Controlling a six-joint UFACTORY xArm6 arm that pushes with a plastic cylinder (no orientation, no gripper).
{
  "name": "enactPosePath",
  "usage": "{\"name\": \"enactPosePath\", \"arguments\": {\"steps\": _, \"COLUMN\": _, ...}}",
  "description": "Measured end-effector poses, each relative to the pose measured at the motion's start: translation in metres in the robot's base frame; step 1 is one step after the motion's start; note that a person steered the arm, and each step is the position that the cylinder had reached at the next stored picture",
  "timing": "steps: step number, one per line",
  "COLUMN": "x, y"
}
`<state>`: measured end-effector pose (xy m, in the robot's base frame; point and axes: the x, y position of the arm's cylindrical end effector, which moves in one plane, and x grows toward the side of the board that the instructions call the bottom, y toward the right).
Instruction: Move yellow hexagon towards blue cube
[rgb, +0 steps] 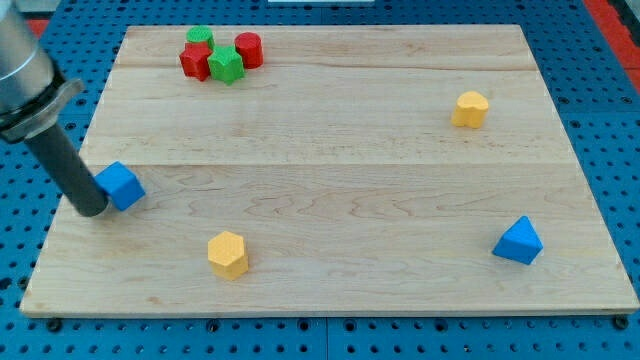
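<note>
Board (330, 130) risk first: my tip (90, 208) sits just left of blue cube (120, 185), touching or nearly, so any nudge shifts the target. Yellow hexagon (228, 253) lies near bottom edge, right of tip; a skewed push sends it off. No jaws, just a rod, holding nothing.

no readable text, no labels, no brands, no numbers, no signs anywhere in the view
</note>
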<state>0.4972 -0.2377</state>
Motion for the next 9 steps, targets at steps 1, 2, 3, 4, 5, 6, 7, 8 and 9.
{"name": "enactPosePath", "arguments": {"steps": 1, "x": -0.035, "y": 0.030}}
{"name": "enactPosePath", "arguments": {"steps": 2, "x": 0.000, "y": 0.095}}
{"name": "enactPosePath", "arguments": {"steps": 3, "x": 0.072, "y": 0.098}}
{"name": "enactPosePath", "arguments": {"steps": 4, "x": 0.121, "y": 0.100}}
{"name": "enactPosePath", "arguments": {"steps": 5, "x": 0.110, "y": 0.164}}
{"name": "enactPosePath", "arguments": {"steps": 6, "x": 0.083, "y": 0.166}}
{"name": "enactPosePath", "arguments": {"steps": 7, "x": 0.082, "y": 0.130}}
{"name": "enactPosePath", "arguments": {"steps": 8, "x": 0.114, "y": 0.131}}
{"name": "enactPosePath", "arguments": {"steps": 9, "x": 0.076, "y": 0.098}}
